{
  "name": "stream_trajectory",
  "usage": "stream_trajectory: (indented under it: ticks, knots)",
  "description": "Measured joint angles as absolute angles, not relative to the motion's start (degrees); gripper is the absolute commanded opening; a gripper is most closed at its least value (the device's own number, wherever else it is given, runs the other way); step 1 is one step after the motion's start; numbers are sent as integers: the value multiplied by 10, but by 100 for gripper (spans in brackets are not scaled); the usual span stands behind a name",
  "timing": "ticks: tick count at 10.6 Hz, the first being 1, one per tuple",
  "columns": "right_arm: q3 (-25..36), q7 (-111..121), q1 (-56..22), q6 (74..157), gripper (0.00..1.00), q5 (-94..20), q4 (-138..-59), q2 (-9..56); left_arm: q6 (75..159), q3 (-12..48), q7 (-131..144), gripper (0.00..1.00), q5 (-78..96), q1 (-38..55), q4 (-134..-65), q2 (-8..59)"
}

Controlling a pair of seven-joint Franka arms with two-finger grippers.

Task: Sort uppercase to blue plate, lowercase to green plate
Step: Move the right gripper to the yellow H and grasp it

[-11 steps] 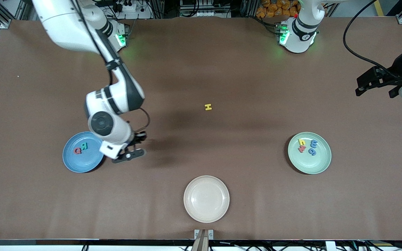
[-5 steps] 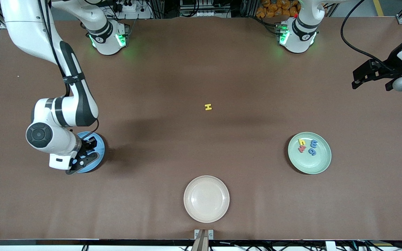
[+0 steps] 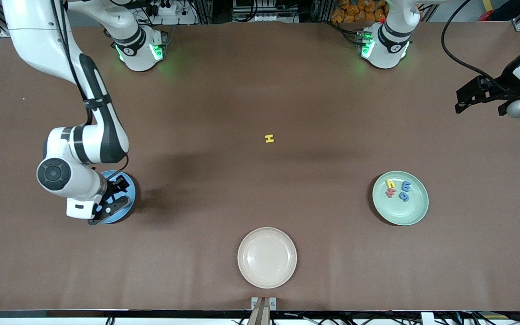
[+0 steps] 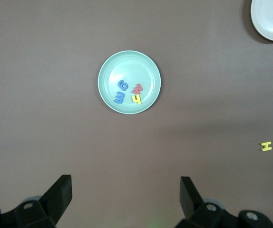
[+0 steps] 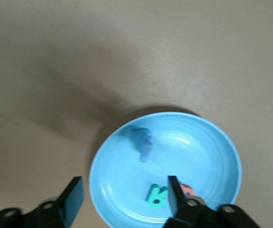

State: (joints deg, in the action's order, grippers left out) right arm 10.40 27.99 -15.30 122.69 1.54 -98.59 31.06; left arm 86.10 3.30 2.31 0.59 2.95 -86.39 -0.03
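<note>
The right gripper point(image 3: 112, 203) hovered over the blue plate point(image 3: 127, 208) toward the right arm's end of the table, its fingers point(image 5: 74, 194) spread apart and holding nothing. In the right wrist view, a blurred blue M point(image 5: 141, 141) showed over the plate's floor, clear of the fingers, while the teal-green R point(image 5: 156, 195) and red Q point(image 5: 188, 190) lay side by side in the plate. Near the table's middle, the yellow H point(image 3: 269, 139) lay alone on the brown table point(image 3: 260, 90), well apart from every plate. Nearer the front camera sat the cream plate point(image 3: 266, 257). Toward the left arm's end, the green plate point(image 3: 415, 212) held the yellow h point(image 3: 391, 183), the red w point(image 3: 390, 192), the blue e point(image 3: 406, 186) and the blue g-like letter point(image 3: 404, 197), clustered together. The left gripper point(image 3: 485, 97) waited in the air over the table's edge at that end, fingers point(image 4: 60, 194) released wide and empty.
</note>
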Motion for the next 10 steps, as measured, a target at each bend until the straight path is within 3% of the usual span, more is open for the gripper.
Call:
stream_trajectory:
  ticks: [5,10]
  knots:
    - [82,-26,-295,1221,100,12,-1013,311,861,34,23,100,6,29,-864,-1]
    - [6,-328,-446,1345,100,12,-1017,337,861,31,23,100,6,28,-863,-1]
